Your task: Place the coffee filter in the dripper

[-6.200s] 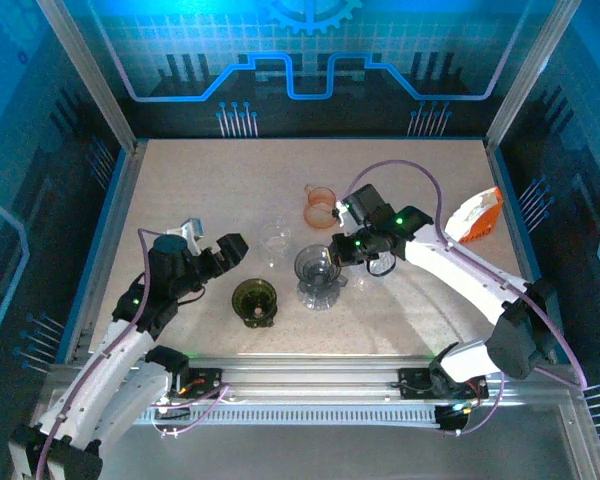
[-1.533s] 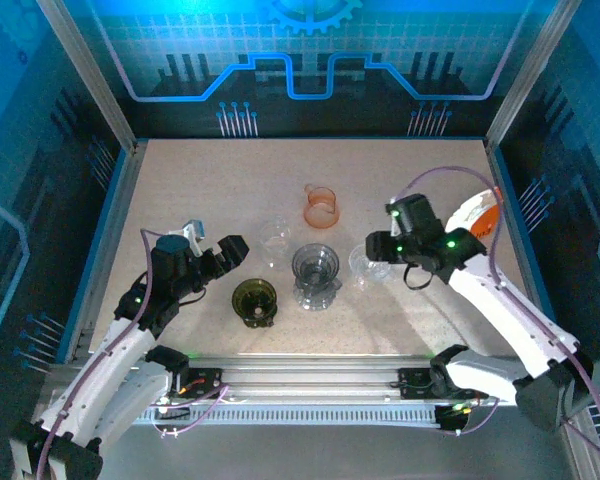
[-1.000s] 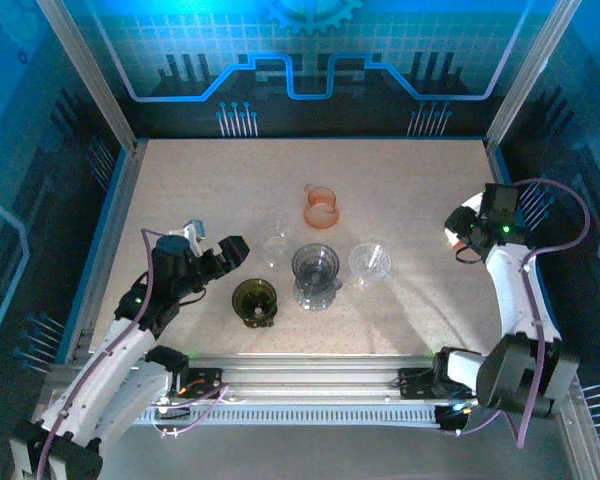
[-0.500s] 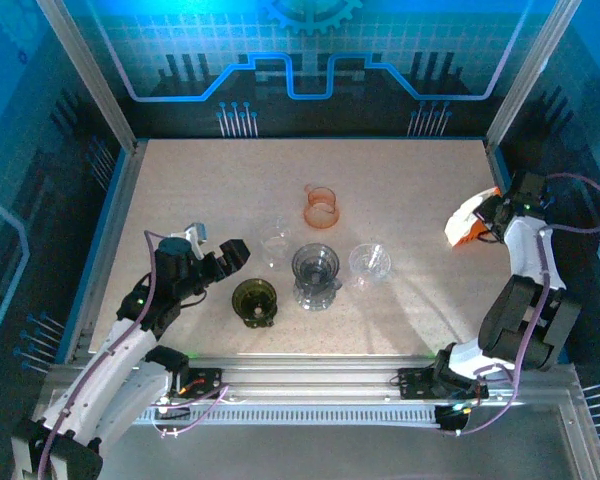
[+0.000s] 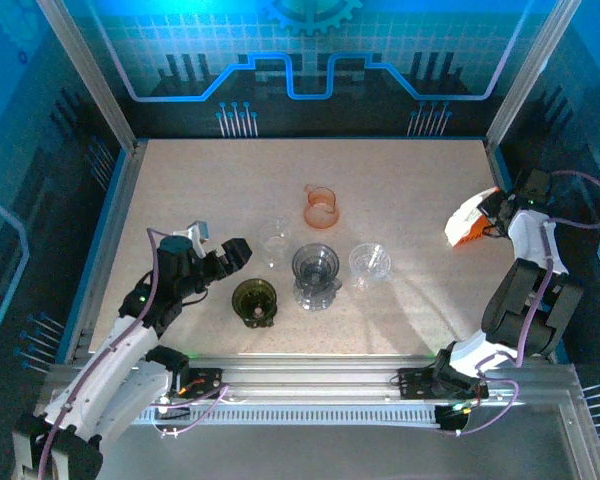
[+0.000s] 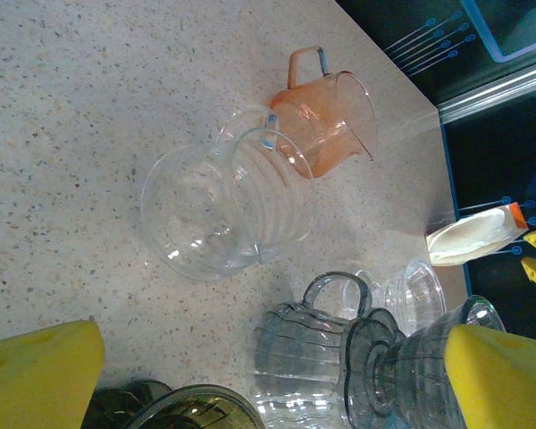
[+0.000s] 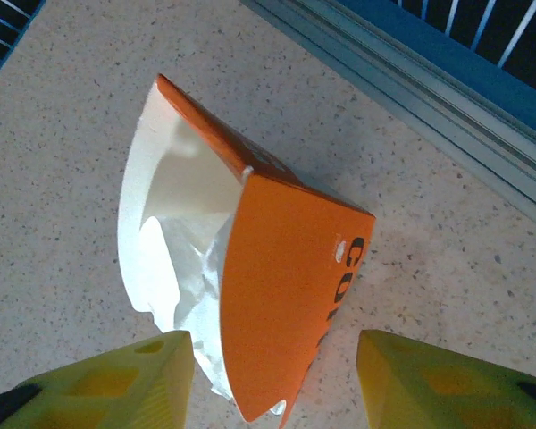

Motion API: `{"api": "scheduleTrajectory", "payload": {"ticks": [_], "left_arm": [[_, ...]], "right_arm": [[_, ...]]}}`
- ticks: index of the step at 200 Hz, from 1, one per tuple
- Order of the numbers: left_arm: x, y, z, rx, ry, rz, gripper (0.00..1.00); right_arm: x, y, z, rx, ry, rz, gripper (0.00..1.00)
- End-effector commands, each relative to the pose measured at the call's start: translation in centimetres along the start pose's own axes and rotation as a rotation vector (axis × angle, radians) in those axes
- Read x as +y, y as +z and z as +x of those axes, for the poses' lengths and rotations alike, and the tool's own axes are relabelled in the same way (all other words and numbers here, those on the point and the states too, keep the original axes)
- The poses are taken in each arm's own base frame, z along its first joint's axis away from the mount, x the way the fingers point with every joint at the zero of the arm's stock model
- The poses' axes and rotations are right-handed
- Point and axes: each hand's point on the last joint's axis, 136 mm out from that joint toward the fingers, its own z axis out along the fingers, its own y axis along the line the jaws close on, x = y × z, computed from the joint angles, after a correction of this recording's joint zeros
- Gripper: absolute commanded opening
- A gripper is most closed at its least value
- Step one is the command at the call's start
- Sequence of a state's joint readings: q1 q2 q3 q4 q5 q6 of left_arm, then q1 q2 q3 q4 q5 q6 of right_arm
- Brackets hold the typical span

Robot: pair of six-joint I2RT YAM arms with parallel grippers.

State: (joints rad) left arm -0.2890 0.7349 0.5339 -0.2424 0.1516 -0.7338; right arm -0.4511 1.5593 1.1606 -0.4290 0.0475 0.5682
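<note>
Early stage: right gripper jaws apart astride filter pack, not clamped; left gripper jaws wide apart. Dripper has no filter; extraction and seating remain

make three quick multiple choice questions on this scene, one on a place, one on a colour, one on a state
1. Where is the filter pack?
A. at the table's right edge
B. mid-table
C. at its left edge

2. What colour is the dripper nearest the left gripper?
A. orange
B. dark green
C. white

3. How is the left gripper?
A. shut on the dripper
B. shut, empty
C. open, empty

Answers:
1 A, it lies far right in the top view.
2 B, the top view shows it dark green.
3 C, its fingers stand wide apart, gripping nothing.
</note>
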Motion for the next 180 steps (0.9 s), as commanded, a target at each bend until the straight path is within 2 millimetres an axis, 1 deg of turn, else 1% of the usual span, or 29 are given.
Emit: {"api": "scheduleTrajectory", "payload": {"ticks": [1,38,60,79,116,143,163,173,180], "left_arm": [[-0.1,0.4,0.3,0.015,0.002,0.017,0.99],[0.2,0.6,0.4,0.024,-0.001,0.010,0.99],[0.2,0.6,0.3,0.021,-0.001,0.007,0.99],[0.2,0.7,0.3,0.021,-0.002,0.007,0.99],[0.1,0.9,0.3,0.025,-0.005,0.008,0.99],[0.4,1.0,0.4,0.028,-0.006,0.001,0.99],[0.4,1.0,0.4,0.030,-0.005,0.000,0.99],[0.4,1.0,0.4,0.030,-0.004,0.000,0.99],[0.4,1.0,0.4,0.031,-0.004,-0.001,0.99]], "right_arm": [[0.3,0.5,-1.4,-0.017,0.005,-0.010,0.51],[-0.3,1.4,-1.7,-0.001,0.001,0.010,0.45],[-0.2,1.8,-1.6,0.019,-0.014,0.012,0.41],[-0.3,1.9,-1.6,0.019,-0.018,0.014,0.32],[-0.2,2.2,-1.1,0.039,-0.019,0.000,0.12],[0.0,2.2,-1.0,0.049,-0.028,-0.010,0.03],[0.8,2.0,-0.9,0.052,-0.059,-0.023,0.00],[1.6,1.8,-0.8,0.056,-0.087,-0.030,0.00],[2.5,1.6,-0.7,0.058,-0.116,-0.041,0.00]]}}
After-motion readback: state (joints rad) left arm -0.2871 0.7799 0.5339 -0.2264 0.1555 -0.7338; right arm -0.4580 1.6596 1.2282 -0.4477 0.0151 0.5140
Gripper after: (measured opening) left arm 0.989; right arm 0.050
